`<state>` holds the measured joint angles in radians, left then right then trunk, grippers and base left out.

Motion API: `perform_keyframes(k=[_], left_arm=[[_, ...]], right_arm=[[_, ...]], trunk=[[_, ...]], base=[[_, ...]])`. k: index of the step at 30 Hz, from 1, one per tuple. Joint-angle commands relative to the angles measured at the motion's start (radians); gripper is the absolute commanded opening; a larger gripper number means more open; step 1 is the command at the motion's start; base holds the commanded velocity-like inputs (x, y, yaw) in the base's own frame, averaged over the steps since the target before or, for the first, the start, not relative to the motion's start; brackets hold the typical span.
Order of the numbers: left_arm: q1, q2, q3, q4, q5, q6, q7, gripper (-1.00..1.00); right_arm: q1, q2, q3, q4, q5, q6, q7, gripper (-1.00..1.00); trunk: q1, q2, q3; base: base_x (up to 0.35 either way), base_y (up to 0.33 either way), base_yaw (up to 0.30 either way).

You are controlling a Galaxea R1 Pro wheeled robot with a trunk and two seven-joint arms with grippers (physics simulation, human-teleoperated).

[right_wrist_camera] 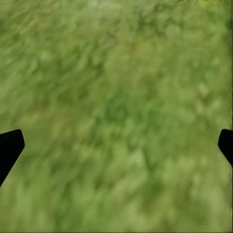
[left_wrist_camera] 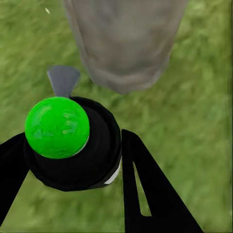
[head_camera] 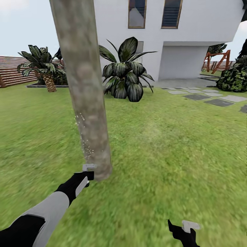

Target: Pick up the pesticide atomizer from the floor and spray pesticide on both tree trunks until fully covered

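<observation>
Nearest the robot, the right tool [head_camera: 185,229] hangs low over the green grass floor [head_camera: 178,151], idle; its wrist view shows two black fingertips [right_wrist_camera: 9,148] far apart with only blurred grass between, so it is spread and empty, probably kept clear while the other arm works; ahead, the left tool [head_camera: 86,171] reaches to the foot of the thick pale grey-brown mottled tree trunk [head_camera: 85,89], and its wrist view gives what the head view cannot: the small black cylindrical pesticide atomizer [left_wrist_camera: 77,145], topped by a bright green round cap, pinched between the black fingers [left_wrist_camera: 145,189], a grey nozzle tab aimed at the trunk base just beyond; held so close and low, it seems placed to wet the bottom of the trunk; the head view alone shows fine white specks of pesticide [head_camera: 84,137] on the trunk's left edge above the tool; farther off stand a dark broad-leaved plant [head_camera: 125,70], grey stepping stones [head_camera: 209,97], a brown slatted fence [head_camera: 12,70] and the white house [head_camera: 192,34]
</observation>
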<state>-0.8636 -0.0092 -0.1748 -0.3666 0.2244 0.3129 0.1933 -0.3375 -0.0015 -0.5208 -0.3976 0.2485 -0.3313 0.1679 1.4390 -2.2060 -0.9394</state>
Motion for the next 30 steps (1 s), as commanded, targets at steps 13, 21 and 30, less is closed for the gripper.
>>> perform_keyframes(k=[13, 21, 30], left_arm=[[0.0, 0.001, 0.0, -0.003, 0.001, 0.096, 0.0, -1.0], [0.0, 0.0, 0.0, -0.003, 0.001, 0.097, 0.0, -1.0], [0.0, 0.0, 0.0, -0.003, 0.001, 0.097, 0.0, -1.0]], right_arm=[[0.0, 0.0, -0.001, -0.001, 0.0, 0.0, -0.001, 1.0], [0.0, 0.0, 0.001, -0.001, 0.0, 0.0, -0.001, 1.0], [0.0, 0.0, 0.001, 0.0, 0.0, 0.0, -0.001, 1.0]], trunk=[[0.0, 0.0, -0.001], [0.0, 0.0, -0.001], [0.0, 0.0, -0.001]], base=[[0.127, -0.185, 0.095], [0.146, -0.185, 0.016], [0.036, -0.269, 0.26]])
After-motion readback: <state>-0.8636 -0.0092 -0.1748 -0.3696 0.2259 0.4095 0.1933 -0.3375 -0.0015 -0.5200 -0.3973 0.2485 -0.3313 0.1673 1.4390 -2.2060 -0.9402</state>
